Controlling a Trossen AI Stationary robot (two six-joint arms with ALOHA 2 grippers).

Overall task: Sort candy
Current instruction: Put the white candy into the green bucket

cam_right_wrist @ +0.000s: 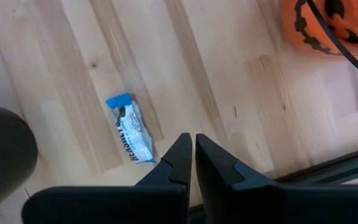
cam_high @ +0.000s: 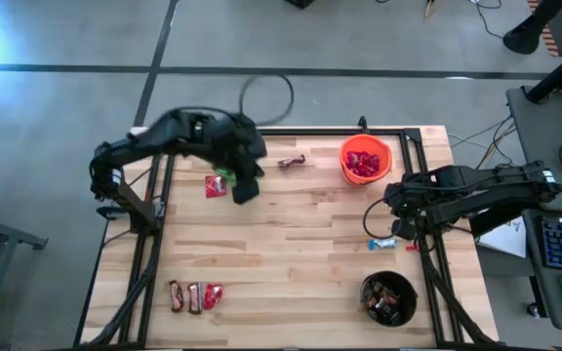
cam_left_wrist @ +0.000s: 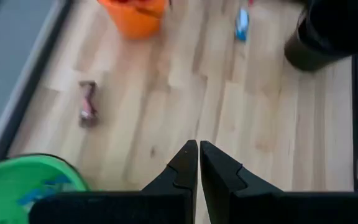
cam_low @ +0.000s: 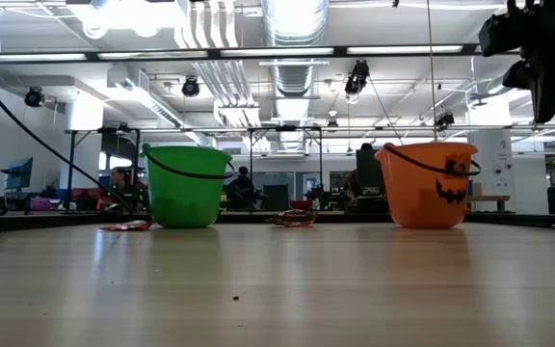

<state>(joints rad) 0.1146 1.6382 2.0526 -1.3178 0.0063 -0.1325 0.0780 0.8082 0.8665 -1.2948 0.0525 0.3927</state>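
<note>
My left gripper (cam_high: 246, 189) (cam_left_wrist: 198, 154) hangs shut and empty above the table's far left, beside the green bucket (cam_left_wrist: 23, 186) (cam_low: 186, 185), which holds light-blue candy. A red packet (cam_high: 216, 186) lies flat next to that bucket, and a dark brown bar (cam_high: 292, 162) (cam_left_wrist: 87, 103) lies farther right. My right gripper (cam_high: 403, 230) (cam_right_wrist: 193, 148) waits shut and empty at the right edge, above a light-blue-and-white bar (cam_right_wrist: 132, 130) (cam_high: 382, 243) lying flat on the wood. Two brown bars (cam_high: 184, 296) and a red packet (cam_high: 213, 295) lie near the front left.
The orange bucket (cam_high: 365, 159) (cam_low: 429, 183) with red candy stands at the far right. The black bucket (cam_high: 388, 297) with dark candy stands at the near right. A black frame (cam_high: 154, 244) borders the table's left and right sides. The middle of the wood is bare.
</note>
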